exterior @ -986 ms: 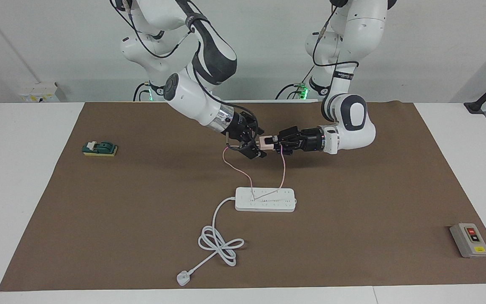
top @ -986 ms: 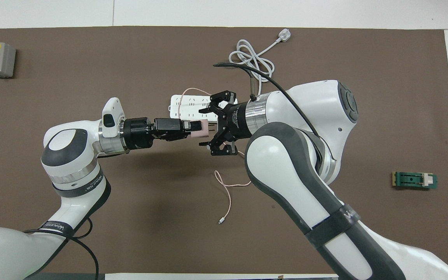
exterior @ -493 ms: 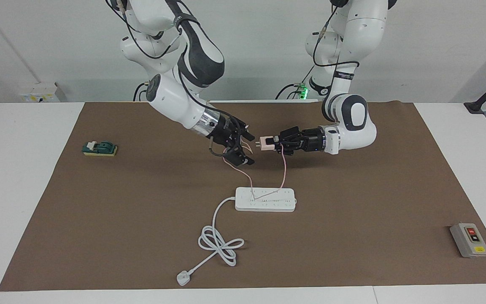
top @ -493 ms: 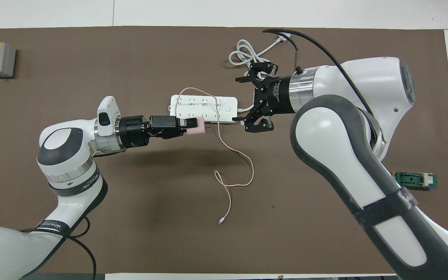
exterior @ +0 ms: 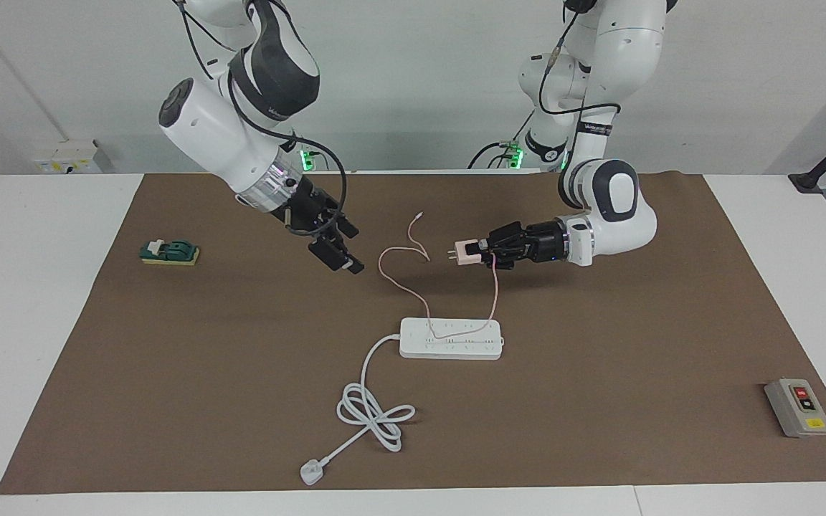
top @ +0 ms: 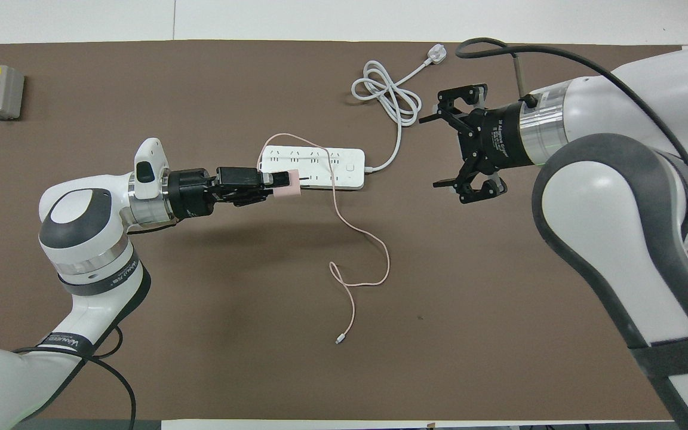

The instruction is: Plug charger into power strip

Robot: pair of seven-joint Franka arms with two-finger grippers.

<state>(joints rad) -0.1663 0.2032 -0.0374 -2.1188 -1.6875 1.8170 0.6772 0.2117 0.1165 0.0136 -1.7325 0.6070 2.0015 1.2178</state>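
Left pincer (exterior: 476, 251) clamped on pale pink charger (exterior: 464, 252), held in air, prongs aimed toward right arm's end of counter (exterior: 757, 215). Thin pink cable (exterior: 493, 294) hanging from charger, draped across white power strip (exterior: 452, 339), trailing over brown mat (exterior: 599, 401) toward robots. Power strip flat at mat's middle, thick white cord (exterior: 370, 408) coiled toward mat's edge farthest from robots, ending in white plug (exterior: 310, 472). Right pincer (exterior: 338, 252) wide, empty, raised over mat. Grey switch box (exterior: 798, 408) and green block (exterior: 169, 252) near opposite mat ends.

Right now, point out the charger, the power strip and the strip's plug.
charger (exterior: 466, 251), facing view, pink body.
power strip (exterior: 470, 348), facing view, top face.
plug (exterior: 310, 472), facing view, white head.
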